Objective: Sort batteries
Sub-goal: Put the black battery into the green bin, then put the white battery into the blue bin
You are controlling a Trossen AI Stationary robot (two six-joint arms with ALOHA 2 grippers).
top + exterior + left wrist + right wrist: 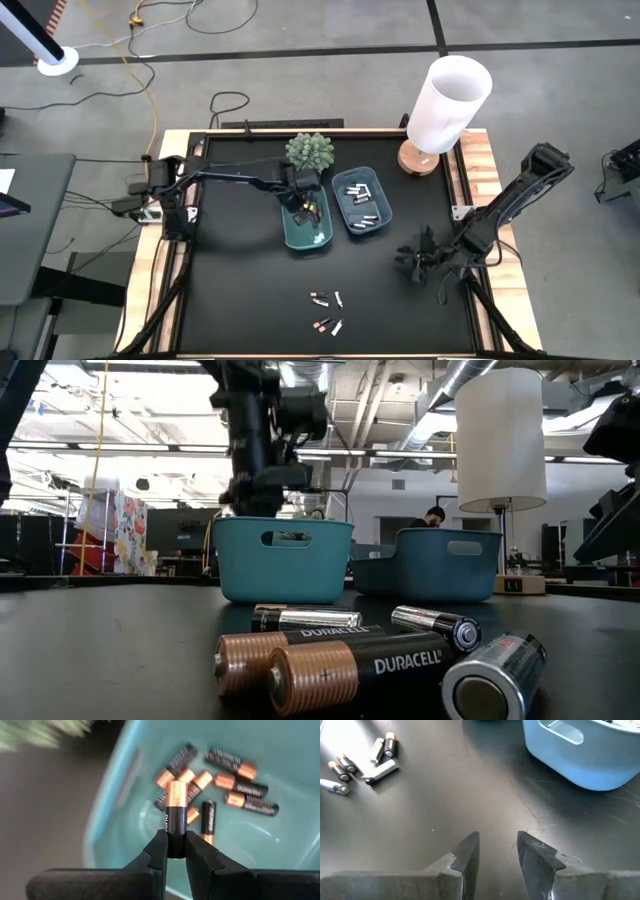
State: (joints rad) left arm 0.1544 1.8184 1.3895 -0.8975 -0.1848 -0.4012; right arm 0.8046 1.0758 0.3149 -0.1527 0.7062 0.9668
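We hold a copper-topped battery (176,817) upright in our left gripper (176,851), fingers clamped on its dark end, directly above the teal tray (300,238) where matching ones lie, ready to drop. Our right gripper (497,851) waits over bare table (240,290), fingers slightly apart and empty. Unsorted batteries (327,311) remain near the front.

Two trays stand side by side — the left tray (296,236) and the right tray (349,216) (both hold batteries). Loose batteries (327,311) lie before them; a plant (310,151) behind; a lamp (448,103) far right.
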